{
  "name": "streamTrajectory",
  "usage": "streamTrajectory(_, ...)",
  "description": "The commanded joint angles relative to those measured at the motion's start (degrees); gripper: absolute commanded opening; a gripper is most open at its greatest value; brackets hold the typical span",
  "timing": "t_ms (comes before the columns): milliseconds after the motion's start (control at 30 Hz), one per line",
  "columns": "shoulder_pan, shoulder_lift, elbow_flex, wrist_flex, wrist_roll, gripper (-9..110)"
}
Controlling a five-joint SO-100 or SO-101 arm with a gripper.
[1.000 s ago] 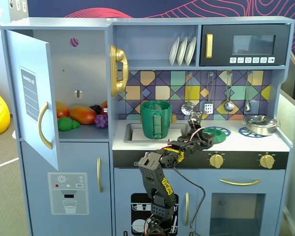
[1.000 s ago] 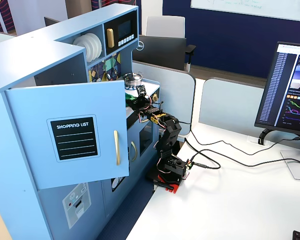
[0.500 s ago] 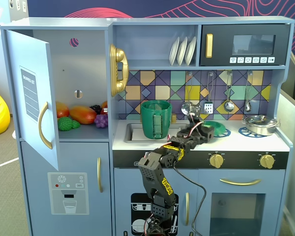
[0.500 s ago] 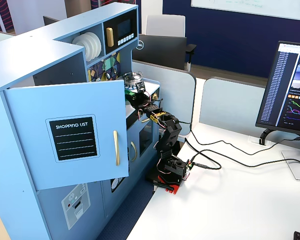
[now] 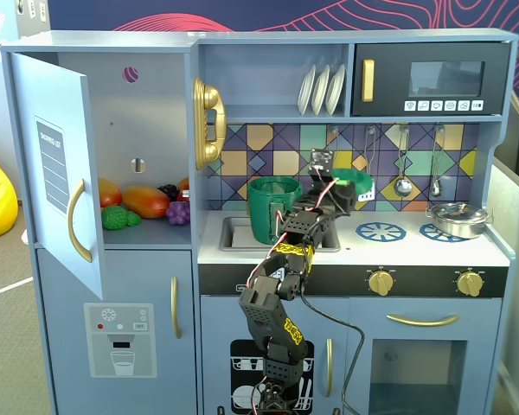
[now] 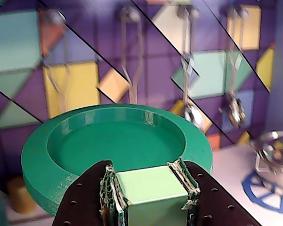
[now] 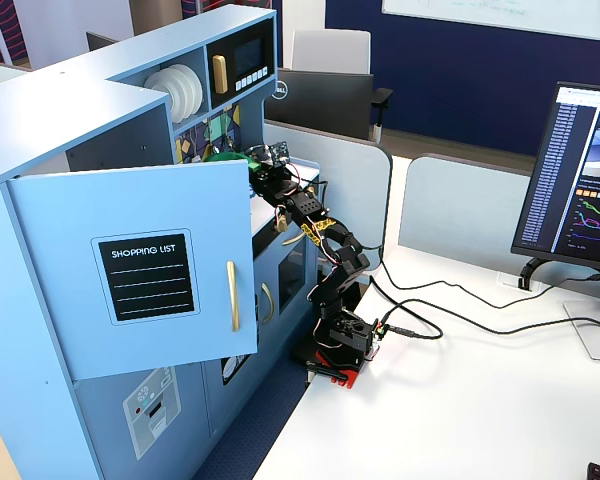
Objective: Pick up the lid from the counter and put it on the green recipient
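The lid [image 6: 118, 141] is a round green disc, tilted with its hollow side toward the wrist camera. My gripper [image 6: 146, 172] is shut on its pale green tab handle [image 6: 151, 186] and holds the lid in the air in front of the tiled back wall. In a fixed view the lid [image 5: 356, 180] hangs above the counter, to the right of and a little higher than the green recipient [image 5: 272, 210]. The recipient is a tall dark-green pot standing upright at the sink, with its top open. In another fixed view the lid [image 7: 220, 156] is partly hidden behind the open door.
A silver pot [image 5: 457, 218] sits on the right blue burner ring, and a second burner ring [image 5: 381, 231] is bare. Utensils [image 5: 402, 164] hang on the back wall. The sink [image 5: 233, 235] is at the counter's left. The cabinet door [image 5: 56, 164] stands open, with toy fruit [image 5: 143, 203] inside.
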State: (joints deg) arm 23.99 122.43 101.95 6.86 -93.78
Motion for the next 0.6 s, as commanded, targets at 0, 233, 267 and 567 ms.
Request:
streamTrajectory(0,-3.6,4.22,-7.29,1.49,0.18,0)
streamTrajectory(233,-8.96,4.13,-10.11,6.06,0.79,0)
streamTrajectory(267,-9.49,4.04,-10.11,6.42,0.62,0)
streamTrajectory(567,-15.29,3.25,-12.3,10.37,2.2,0)
